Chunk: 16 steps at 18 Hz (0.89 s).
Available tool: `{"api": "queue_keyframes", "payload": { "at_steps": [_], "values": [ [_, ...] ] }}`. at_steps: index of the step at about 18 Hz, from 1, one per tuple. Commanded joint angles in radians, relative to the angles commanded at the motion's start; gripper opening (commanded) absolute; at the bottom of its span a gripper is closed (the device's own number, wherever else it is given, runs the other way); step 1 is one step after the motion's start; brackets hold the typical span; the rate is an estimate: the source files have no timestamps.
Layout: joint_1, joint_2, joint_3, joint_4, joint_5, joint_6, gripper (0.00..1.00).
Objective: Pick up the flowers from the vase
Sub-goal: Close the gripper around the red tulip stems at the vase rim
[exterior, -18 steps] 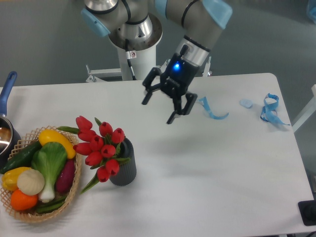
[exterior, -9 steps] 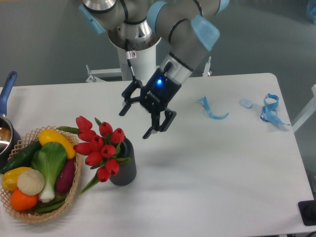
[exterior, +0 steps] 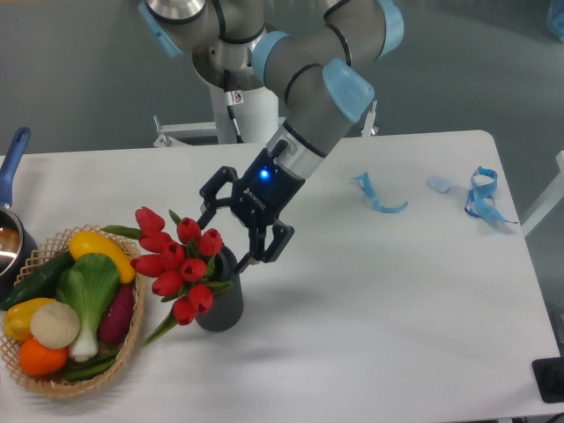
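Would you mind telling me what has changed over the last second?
The gripper swept left and down from mid-table to the flowers, jaws open, grasping nothing yet. The flowers, vase, basket and blue ribbons stayed put.

White table (exterior: 397,300), vase (exterior: 224,304), wicker basket (exterior: 123,352), blue ribbon scraps (exterior: 381,196), pot (exterior: 11,236)

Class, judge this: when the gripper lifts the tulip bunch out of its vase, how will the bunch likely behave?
The flowers spread wider than the vase, so they will probably splay and flop. Their thin stems look easily crushed. The small vase, with the bunch leaning left, may tip if the stems drag.
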Motion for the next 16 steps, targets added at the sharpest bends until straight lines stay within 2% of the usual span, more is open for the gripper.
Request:
{"api": "queue_keyframes", "payload": {
  "at_steps": [9, 13, 14, 16],
  "values": [
    [-0.026, -0.011, 0.003, 0.003, 0.024, 0.0, 0.99],
    [-0.026, -0.011, 0.005, 0.003, 0.026, -0.003, 0.69],
    [-0.026, -0.009, 0.005, 0.003, 0.026, -0.003, 0.65],
    [-0.026, -0.006, 0.005, 0.002, 0.029, -0.006, 0.48]
  ]
}}
